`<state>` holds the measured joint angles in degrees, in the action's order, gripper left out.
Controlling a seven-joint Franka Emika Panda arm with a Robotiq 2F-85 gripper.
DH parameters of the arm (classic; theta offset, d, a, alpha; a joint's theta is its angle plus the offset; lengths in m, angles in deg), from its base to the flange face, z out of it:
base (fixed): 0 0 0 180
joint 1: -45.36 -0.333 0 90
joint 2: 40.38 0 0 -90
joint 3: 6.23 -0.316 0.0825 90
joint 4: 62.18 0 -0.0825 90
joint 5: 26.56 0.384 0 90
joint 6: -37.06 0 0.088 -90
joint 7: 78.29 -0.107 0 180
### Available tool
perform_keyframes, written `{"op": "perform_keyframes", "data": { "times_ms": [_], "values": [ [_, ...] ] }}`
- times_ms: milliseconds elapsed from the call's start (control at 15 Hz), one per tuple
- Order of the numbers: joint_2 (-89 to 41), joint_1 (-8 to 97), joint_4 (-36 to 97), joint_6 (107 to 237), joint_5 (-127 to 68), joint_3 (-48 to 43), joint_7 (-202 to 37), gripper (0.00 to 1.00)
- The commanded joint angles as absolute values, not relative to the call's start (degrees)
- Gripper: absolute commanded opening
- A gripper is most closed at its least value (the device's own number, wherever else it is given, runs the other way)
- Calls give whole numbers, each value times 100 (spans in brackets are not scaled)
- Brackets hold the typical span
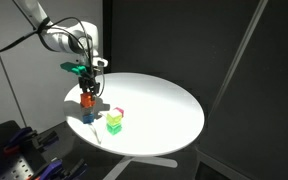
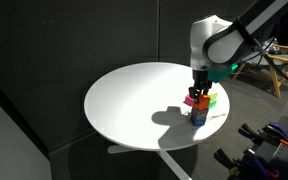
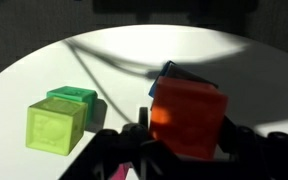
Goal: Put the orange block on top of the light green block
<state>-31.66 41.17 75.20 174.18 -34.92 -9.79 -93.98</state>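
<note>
1. One small bright orange cube [image 3: 187,118] is grasped between the fingers of the hand [image 3: 182,138], directly over a dark blue-grey cube [image 3: 179,75].
2. The small lime-green cube [image 3: 54,127] stands on top of a darker green block [image 3: 72,97].

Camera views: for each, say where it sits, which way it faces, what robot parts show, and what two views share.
Exterior view: raised beside the table, looking down across it; the arm enters from upper left, gripper over the orange block.
Exterior view: also raised, looking down; the arm enters from upper right.
Wrist view: on the wrist, close above the table; dark fingers at the bottom edge.
Shared: both exterior views show the orange block and light green block.
</note>
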Motion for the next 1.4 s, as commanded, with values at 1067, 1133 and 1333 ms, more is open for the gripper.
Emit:
{"op": "perform_keyframes", "data": {
  "times_ms": [1067,1133,1333],
  "values": [
    [-4516,4157,7401,15551,-3447,-953,-8917,29],
    [-4591,4177,7392,15427,-3450,-938,-8827,29],
    [-4814,4270,7356,15050,-3486,-859,-8539,29]
  ]
}}
